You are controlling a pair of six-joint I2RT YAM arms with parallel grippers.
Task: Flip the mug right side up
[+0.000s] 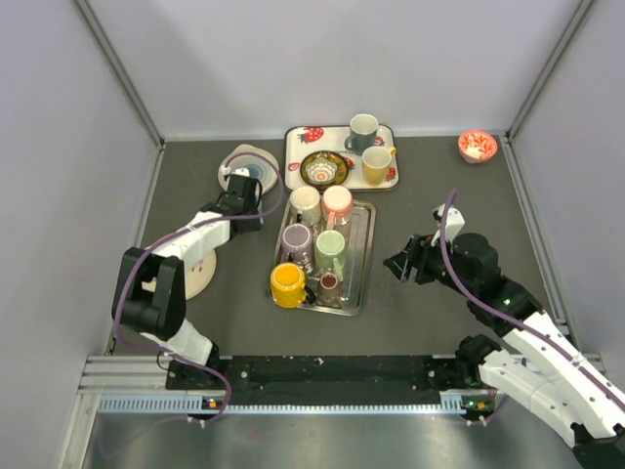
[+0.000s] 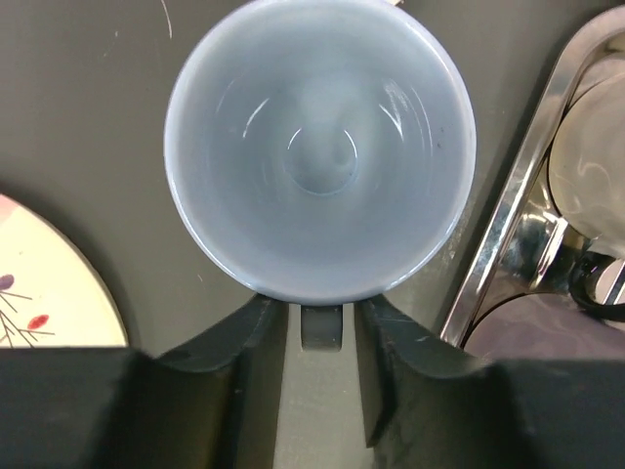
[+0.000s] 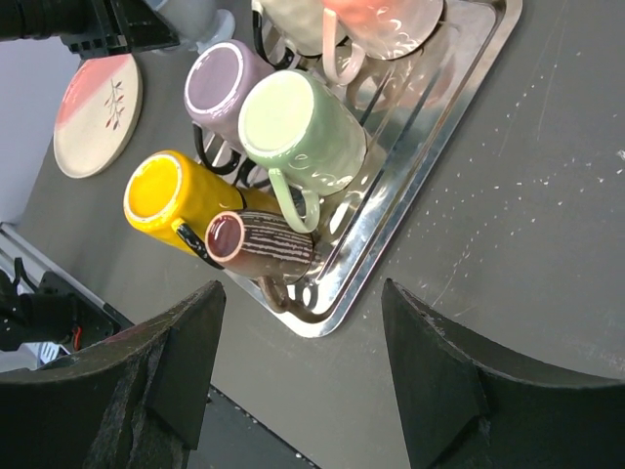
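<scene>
A pale blue-grey mug [image 2: 320,147] stands upright on the dark table, its mouth facing up, just left of the metal tray [image 2: 508,215]. In the top view the mug [image 1: 262,179] sits by the tray's far left corner. My left gripper [image 2: 322,308] has its jaws either side of the mug's handle [image 2: 322,330], with narrow gaps on both sides. It shows in the top view [image 1: 241,200] too. My right gripper [image 1: 403,264] is open and empty over the table right of the tray; it also shows in the right wrist view [image 3: 301,293].
The metal tray [image 1: 363,274] holds several mugs standing on end, among them yellow [image 1: 287,284] and green [image 1: 330,249]. A floral tray [image 1: 293,168] at the back carries two mugs and a bowl. A pale plate [image 1: 202,277] lies under the left arm. A red bowl [image 1: 478,147] sits far right.
</scene>
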